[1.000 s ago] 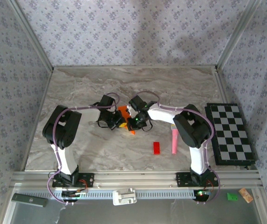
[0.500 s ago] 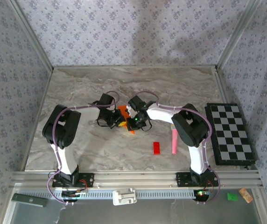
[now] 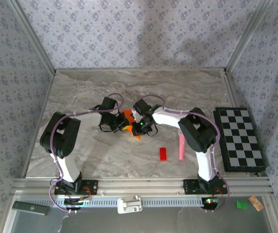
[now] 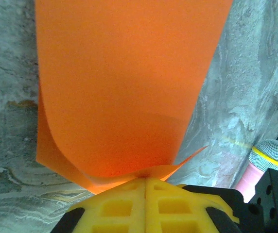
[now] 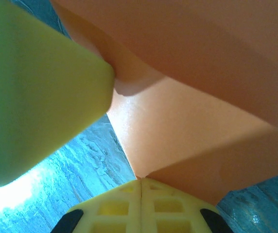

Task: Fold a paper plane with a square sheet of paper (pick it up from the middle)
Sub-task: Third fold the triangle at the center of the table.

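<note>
With its elbow swung outward, the left gripper [image 4: 145, 182] and the right gripper [image 5: 141, 182] both stay pinched shut on the creased square sheet of paper [image 3: 128, 116] at the middle of the desk [image 3: 105, 160] — mid-fold, I judge — no plane yet.

No text, label, brand or number can be read in any view; the small green tag [image 3: 242, 204] and the brown piece [image 3: 256, 203] just beside it, in front of the counter's near rail, are too small to tell whether they carry print.
</note>
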Robot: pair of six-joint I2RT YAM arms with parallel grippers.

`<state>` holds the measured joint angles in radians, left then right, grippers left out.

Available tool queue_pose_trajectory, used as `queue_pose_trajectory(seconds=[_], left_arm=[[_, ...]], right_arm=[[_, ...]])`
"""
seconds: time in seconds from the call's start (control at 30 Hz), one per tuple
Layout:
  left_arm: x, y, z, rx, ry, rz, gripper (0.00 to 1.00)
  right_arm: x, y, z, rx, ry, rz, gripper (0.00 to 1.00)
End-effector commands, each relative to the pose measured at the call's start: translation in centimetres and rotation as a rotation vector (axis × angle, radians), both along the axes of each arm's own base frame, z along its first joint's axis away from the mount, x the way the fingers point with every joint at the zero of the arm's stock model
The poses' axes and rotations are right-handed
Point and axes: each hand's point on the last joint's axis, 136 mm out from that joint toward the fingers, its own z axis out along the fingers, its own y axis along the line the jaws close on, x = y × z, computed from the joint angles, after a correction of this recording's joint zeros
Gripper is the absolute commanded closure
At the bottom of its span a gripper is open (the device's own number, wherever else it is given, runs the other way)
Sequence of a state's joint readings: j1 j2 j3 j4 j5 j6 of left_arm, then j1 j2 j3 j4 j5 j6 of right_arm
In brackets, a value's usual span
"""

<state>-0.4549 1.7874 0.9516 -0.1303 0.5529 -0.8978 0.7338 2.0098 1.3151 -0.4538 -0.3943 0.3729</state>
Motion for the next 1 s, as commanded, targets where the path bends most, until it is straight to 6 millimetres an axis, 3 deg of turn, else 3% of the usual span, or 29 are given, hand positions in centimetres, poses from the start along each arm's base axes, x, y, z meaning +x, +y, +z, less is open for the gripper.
queue_pose_trajectory(seconds=[0.0, 0.23, 0.57, 0.83, 0.97], left_arm=[[-0.1, -0.4, -0.5, 0.023, -0.006, -0.036, 0.94], [-0.8, 1.5, -2.5, 0.133, 0.023, -0.002, 0.97], [-1.2, 2.5, -3.9, 0.19, 0.05, 0.017, 0.99], [-1.4, 2.7, -4.2, 0.198, 0.055, 0.014, 1.0], [-1.3, 2.6, -4.2, 0.193, 0.051, 0.014, 1.0]], right_arm=[[-1.0, -1.4, -2.1, -0.086, 0.052, -0.002, 1.0], [-1.2, -1.7, -2.5, -0.107, 0.066, -0.012, 1.0], [-1.1, -1.6, -2.6, -0.108, 0.075, -0.032, 1.0], [1.5, 1.3, 3.8, 0.069, -0.044, -0.037, 1.0], [2.0, 1.4, 3.7, 0.063, -0.056, -0.041, 1.0]])
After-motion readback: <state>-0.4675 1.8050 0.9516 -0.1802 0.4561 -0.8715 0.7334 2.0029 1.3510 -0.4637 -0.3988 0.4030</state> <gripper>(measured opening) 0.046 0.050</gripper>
